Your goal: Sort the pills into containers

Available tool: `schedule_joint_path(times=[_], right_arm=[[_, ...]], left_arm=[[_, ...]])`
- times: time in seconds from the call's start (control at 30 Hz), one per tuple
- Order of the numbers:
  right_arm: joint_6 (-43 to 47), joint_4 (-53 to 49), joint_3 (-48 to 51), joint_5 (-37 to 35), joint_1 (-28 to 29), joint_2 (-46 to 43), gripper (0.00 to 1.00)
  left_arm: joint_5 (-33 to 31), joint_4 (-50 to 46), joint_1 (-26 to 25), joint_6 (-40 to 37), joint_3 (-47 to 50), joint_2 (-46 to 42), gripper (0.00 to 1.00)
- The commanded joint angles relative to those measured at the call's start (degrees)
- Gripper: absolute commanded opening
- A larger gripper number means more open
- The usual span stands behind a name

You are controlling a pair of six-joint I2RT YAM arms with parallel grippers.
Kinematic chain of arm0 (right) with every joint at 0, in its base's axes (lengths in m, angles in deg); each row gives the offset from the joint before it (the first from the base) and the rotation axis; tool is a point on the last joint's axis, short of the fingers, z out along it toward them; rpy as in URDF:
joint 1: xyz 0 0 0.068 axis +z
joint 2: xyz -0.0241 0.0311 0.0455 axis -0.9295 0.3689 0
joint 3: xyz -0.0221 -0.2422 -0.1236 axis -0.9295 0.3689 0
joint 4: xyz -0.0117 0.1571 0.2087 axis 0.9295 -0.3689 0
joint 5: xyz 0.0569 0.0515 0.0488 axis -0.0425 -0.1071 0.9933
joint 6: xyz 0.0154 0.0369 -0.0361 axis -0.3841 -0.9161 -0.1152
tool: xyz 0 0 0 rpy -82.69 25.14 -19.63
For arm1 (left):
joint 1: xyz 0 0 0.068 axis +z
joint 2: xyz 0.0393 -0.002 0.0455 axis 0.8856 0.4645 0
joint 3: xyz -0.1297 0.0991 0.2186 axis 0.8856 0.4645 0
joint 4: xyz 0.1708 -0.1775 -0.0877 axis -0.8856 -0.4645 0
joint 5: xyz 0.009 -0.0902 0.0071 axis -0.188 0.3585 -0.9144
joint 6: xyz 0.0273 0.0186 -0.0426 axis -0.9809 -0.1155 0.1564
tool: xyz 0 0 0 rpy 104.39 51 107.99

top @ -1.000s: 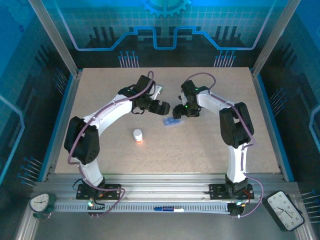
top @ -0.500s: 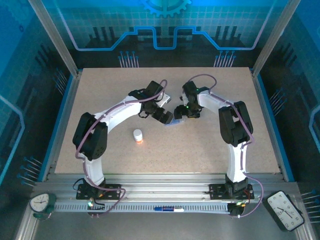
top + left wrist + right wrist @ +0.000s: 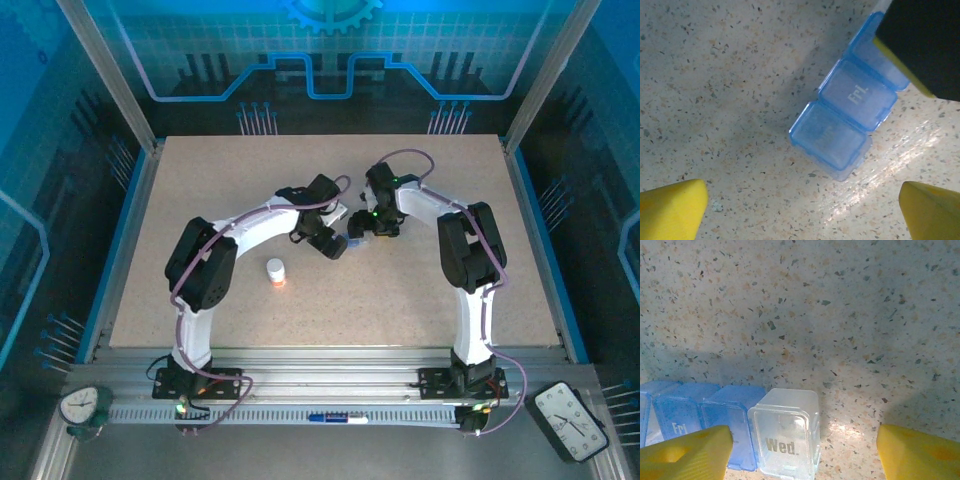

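Zero sorting done, by look of it: no pills seen anywhere. Pill box [image 3: 842, 130] flat mid-table between both grippers; clear "Wed." lid [image 3: 785, 437] shut, blue lids shut too. Left gripper [image 3: 801, 210] wide open, hovering over box end. Right gripper [image 3: 805, 452] fingers apart, gripping nothing. Orange bottle [image 3: 275, 271] capped, upright, apart from box. Nearly all left.

Bright bluish light, soft shadows, glare

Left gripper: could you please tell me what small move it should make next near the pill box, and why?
Probably ease the left gripper forward and down onto the near end of the pill box: it hangs open just short of the box, while the right gripper stands at the other end.
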Motion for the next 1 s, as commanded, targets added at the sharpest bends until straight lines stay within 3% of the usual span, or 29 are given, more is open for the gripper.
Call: schedule_joint_path(times=[0.0, 0.97], right_arm=[[-0.73, -1.41, 1.02, 0.55, -0.21, 1.85, 0.77], [-0.51, -2.47, 2.15, 0.4, 0.08, 1.96, 0.75]], left_arm=[[-2.25, -0.08, -0.28, -1.49, -1.88, 1.83, 0.99], [-8.0, -0.7, 4.0, 0.76, -11.02, 8.67, 0.99]])
